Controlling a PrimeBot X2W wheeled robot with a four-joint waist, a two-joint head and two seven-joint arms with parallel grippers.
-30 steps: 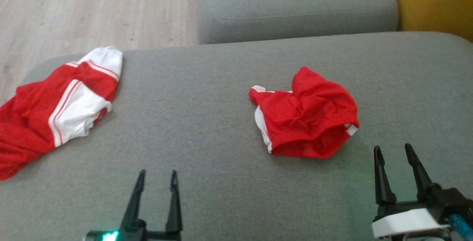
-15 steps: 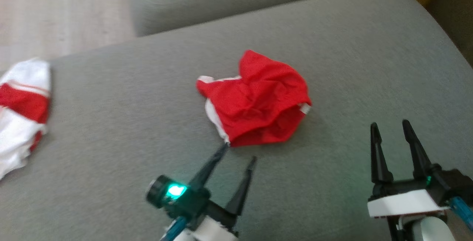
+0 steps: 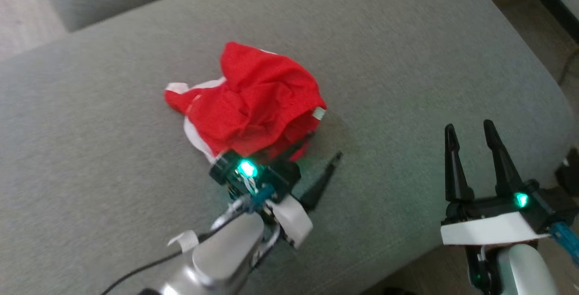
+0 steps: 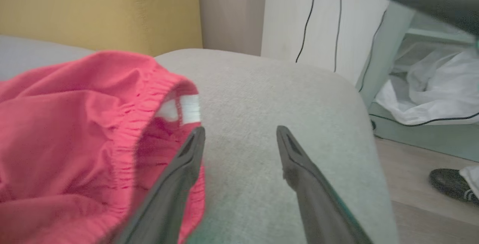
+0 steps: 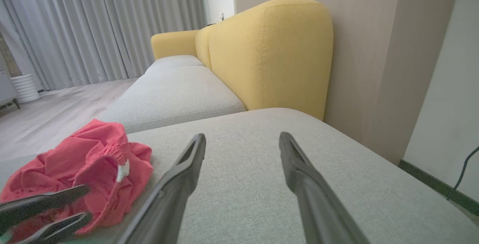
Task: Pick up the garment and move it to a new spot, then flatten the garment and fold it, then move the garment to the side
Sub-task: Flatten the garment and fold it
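Over the last second the garment (image 3: 253,100) has gone from well ahead of the left gripper (image 4: 240,131) to right at its tips; the head camera has swung too. The crumpled red garment lies on the grey sofa cushion (image 3: 407,59). The jaws stand wide and hold nothing. One finger (image 4: 183,169) lies against the elastic waistband (image 4: 149,101), the other over bare cushion, so the pick-up looks about to begin. The right gripper (image 3: 469,126) hovers well apart, spread and empty.

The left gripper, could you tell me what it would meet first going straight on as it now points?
Probably the red garment: one finger of the left gripper is at its elastic edge; the other faces bare cushion. Depth is unclear.
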